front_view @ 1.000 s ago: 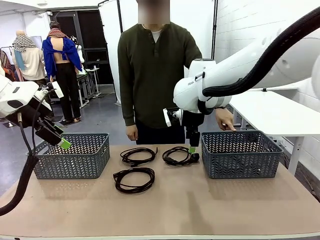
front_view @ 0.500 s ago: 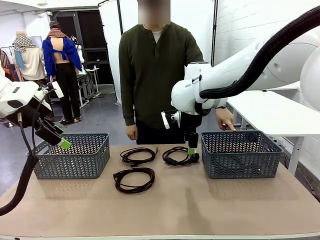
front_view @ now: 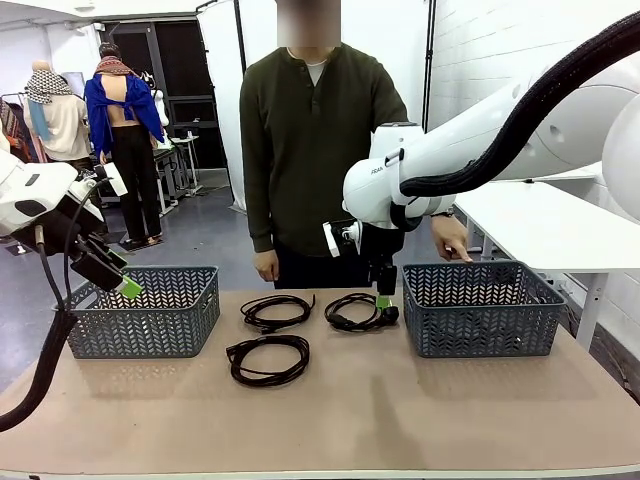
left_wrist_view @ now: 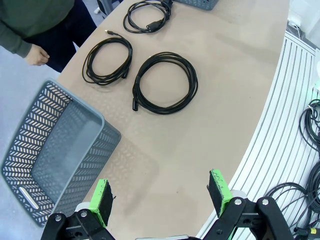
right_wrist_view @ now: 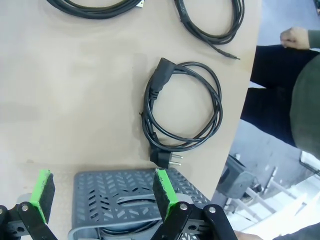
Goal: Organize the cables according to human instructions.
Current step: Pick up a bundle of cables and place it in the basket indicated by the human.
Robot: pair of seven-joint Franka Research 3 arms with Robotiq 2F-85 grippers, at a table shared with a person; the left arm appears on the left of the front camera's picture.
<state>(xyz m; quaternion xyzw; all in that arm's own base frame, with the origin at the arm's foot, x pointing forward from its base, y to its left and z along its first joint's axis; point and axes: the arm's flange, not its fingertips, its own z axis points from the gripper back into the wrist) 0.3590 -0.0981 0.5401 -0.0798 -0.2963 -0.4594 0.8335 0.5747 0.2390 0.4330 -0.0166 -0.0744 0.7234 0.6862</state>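
Observation:
Three black looped cables lie on the tan table: one at the back left (front_view: 277,312), one at the back right (front_view: 360,312) and one nearer me (front_view: 268,360). My right gripper (front_view: 383,296) hangs open well above the back right cable (right_wrist_view: 182,115), beside the right basket, with nothing between its green pads (right_wrist_view: 162,187). The right gripper (right_wrist_view: 102,189) looks down on that cable's chunky plug. My left gripper (front_view: 122,284) is open and empty, raised by the left basket. In the left wrist view the left gripper (left_wrist_view: 160,197) is high over the table, cables (left_wrist_view: 165,82) beyond it. The human (front_view: 320,150) stands at the far side.
A grey lattice basket (front_view: 145,312) stands at the table's left and another (front_view: 480,308) at its right. The person's hand (front_view: 450,240) rests at the right basket's far rim. The left basket (left_wrist_view: 50,160) has nothing in it. Loose cords lie on the floor (left_wrist_view: 310,190).
My right arm has barely moved. The person has hardly moved. The left arm and cables have not moved.

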